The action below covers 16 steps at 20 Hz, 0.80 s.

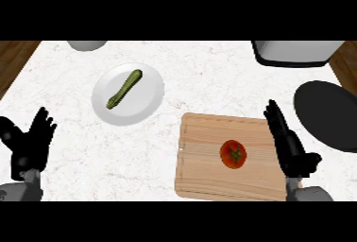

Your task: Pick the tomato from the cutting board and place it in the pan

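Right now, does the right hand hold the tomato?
No, the tomato lies alone on the cutting board, and the right hand is open beside it.

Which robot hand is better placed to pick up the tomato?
Right robot hand: open beside the tomato, over the cutting board, pan nearby. Left robot hand rests far across the counter.

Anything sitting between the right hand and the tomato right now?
No. In the head view only bare cutting board wood separates the open right hand from the tomato; nothing blocks the reach.
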Each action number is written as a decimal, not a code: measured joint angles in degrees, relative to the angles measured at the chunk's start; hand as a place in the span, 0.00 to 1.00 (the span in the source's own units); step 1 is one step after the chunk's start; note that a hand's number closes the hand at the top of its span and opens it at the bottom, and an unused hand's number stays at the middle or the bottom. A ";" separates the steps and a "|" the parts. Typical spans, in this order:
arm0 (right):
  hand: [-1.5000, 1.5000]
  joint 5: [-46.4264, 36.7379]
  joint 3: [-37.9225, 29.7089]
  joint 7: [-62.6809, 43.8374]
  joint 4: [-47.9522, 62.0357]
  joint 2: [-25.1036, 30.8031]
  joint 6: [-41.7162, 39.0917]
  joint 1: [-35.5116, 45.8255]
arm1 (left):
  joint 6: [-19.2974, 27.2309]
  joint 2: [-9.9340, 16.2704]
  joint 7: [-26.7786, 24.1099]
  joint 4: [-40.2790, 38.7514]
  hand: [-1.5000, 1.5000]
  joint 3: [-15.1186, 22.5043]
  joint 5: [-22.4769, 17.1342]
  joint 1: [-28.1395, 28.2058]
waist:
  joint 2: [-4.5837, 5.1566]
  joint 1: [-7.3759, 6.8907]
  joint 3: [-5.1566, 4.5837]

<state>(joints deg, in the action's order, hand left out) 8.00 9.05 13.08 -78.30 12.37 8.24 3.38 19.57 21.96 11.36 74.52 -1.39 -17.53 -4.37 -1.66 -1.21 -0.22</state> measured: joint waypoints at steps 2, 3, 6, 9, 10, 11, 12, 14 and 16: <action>1.00 1.31 0.72 1.62 -1.58 1.16 -4.49 1.22 | -0.82 -0.84 -1.21 2.49 0.50 1.05 0.10 0.00 | 0.53 0.20 0.12; 1.00 2.04 1.74 2.35 -2.67 1.50 -7.33 2.63 | -1.67 -1.40 -2.49 3.54 0.50 1.96 0.30 -0.60 | 0.65 0.09 0.15; 1.00 4.40 5.37 5.55 -6.48 2.24 -16.85 7.89 | -4.76 -2.95 -6.27 7.06 0.50 5.76 1.47 -3.63 | 0.65 -0.41 0.29; 0.00 3.54 2.88 10.53 -6.45 7.94 -21.39 9.34 | -7.39 -5.44 -10.48 10.29 0.50 10.06 2.70 -4.12 | 0.97 0.63 0.25; 0.00 4.52 1.86 12.94 -5.84 9.66 -24.13 8.99 | -7.67 -6.42 -11.99 11.20 0.50 11.64 3.52 -3.42 | 1.13 0.72 0.28; 0.00 4.88 1.24 16.05 -4.46 11.22 -27.06 8.67 | -7.83 -7.06 -12.75 12.01 0.50 12.68 4.05 -3.38 | 1.30 0.70 0.31; 0.00 5.20 0.31 19.04 -3.10 13.18 -30.06 8.58 | -8.00 -7.43 -13.13 12.74 0.50 13.57 4.54 -3.29 | 1.43 0.68 0.34; 0.00 3.88 -1.11 25.11 -0.99 16.76 -33.90 8.33 | -8.10 -8.66 -14.23 13.26 0.50 15.22 5.48 -3.25 | 1.61 0.82 0.35; 0.00 0.52 -1.87 29.11 1.41 19.19 -33.42 8.91 | -8.80 -8.99 -16.01 13.90 0.50 16.13 5.99 -1.84 | 1.72 0.59 0.34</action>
<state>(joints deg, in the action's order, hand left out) 8.52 7.17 42.19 -76.89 31.56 -25.18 12.29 10.77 12.97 -4.65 88.42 14.75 -11.54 -6.21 0.05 -0.62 0.12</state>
